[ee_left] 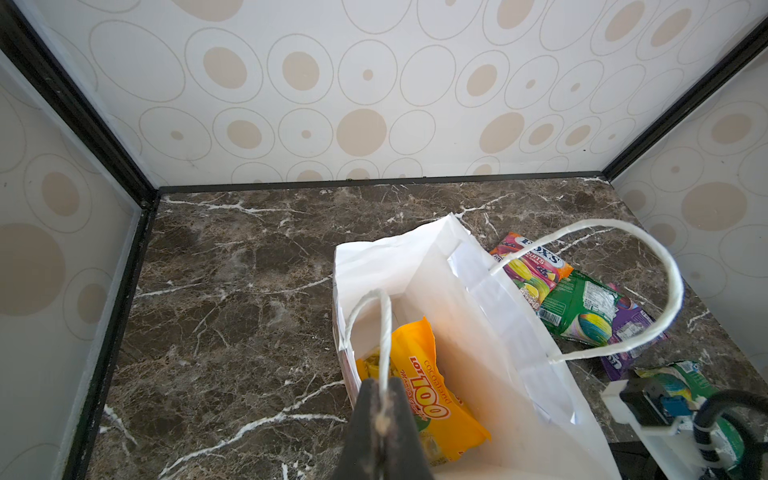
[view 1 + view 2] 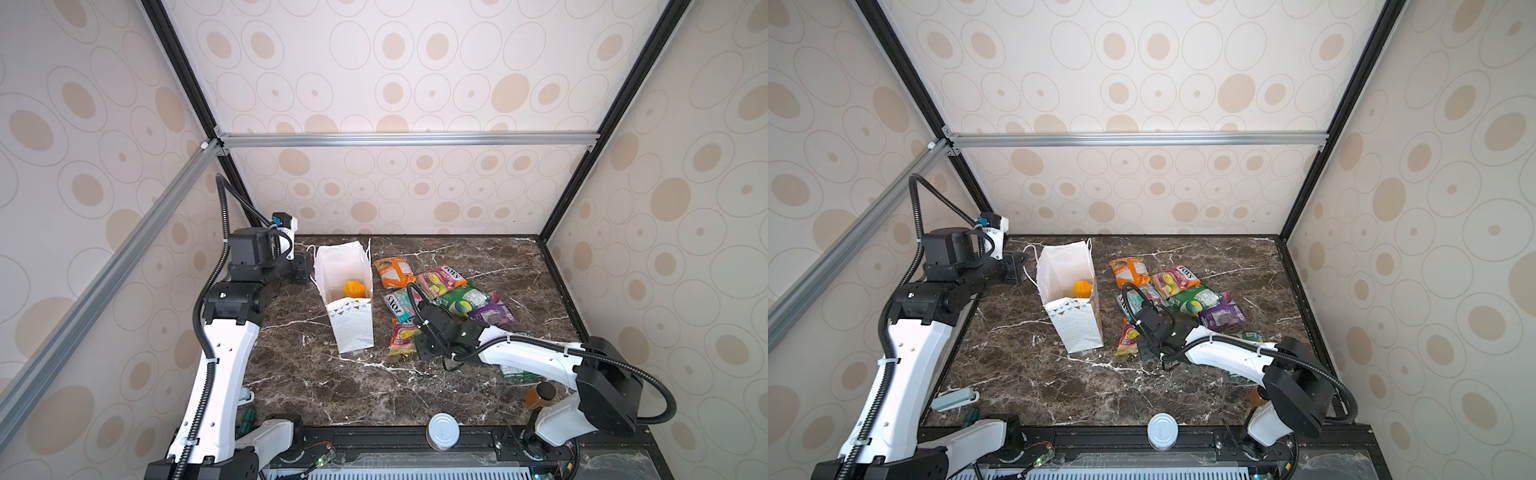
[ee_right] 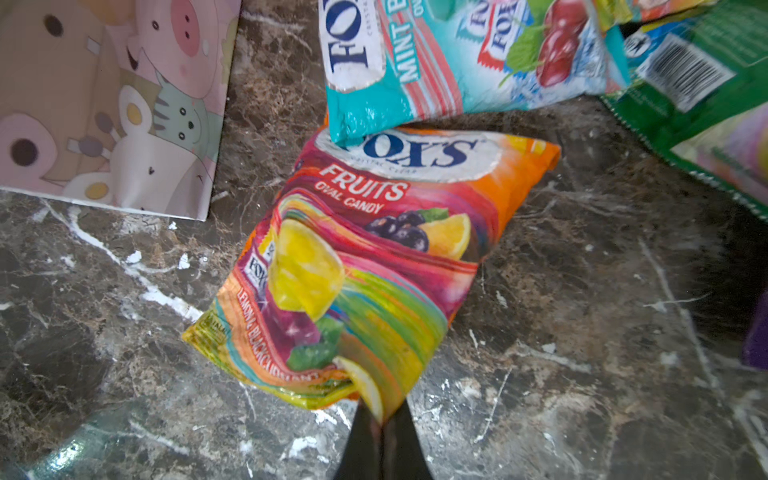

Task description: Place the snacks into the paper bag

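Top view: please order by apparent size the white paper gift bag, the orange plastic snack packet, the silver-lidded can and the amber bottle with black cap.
1. white paper gift bag
2. orange plastic snack packet and silver-lidded can: alike, unranked, as the can is nearer the camera
3. amber bottle with black cap, partly hidden

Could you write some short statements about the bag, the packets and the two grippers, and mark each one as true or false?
1. The left gripper is shut on a cord handle of the paper bag. True.
2. The paper bag is empty. False: a yellow packet lies inside.
3. The right gripper pinches a corner of the FOX'S fruits packet. True.
4. The silver-lidded can stands in the bag. False: it stands at the front edge of the table.
5. The teal FOX'S packet overlaps the fruits packet. True.
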`<state>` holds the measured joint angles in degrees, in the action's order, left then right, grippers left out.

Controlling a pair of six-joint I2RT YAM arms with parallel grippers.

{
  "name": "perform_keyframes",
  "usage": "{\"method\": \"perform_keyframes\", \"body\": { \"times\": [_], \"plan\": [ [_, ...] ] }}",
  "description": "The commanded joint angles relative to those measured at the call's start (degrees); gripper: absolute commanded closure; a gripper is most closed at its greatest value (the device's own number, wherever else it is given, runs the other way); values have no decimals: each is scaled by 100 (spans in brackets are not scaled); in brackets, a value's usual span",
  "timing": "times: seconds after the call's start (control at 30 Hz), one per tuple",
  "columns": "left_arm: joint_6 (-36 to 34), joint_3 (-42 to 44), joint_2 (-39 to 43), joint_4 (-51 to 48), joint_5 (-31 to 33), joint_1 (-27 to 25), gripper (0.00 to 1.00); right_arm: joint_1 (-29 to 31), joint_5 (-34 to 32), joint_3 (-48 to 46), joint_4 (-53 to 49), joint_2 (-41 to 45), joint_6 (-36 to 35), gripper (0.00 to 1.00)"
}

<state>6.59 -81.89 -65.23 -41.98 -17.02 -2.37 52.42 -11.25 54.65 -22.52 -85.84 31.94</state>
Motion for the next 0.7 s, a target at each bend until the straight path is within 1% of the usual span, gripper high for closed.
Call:
{"method": "perform_keyframes", "body": {
  "times": [0.0, 0.33, 0.67],
  "plan": [
    [-105, -28, 105, 85, 14, -28, 100, -13, -286, 240, -157, 285, -170, 100],
    [-106, -48, 89, 84, -11, -35, 100, -12, -324, 541, -443, 470, -357, 100],
    [-96, -60, 90, 84, -6, -32, 100, -13, -350, 555, -520, 657, -377, 100]
  ]
}}
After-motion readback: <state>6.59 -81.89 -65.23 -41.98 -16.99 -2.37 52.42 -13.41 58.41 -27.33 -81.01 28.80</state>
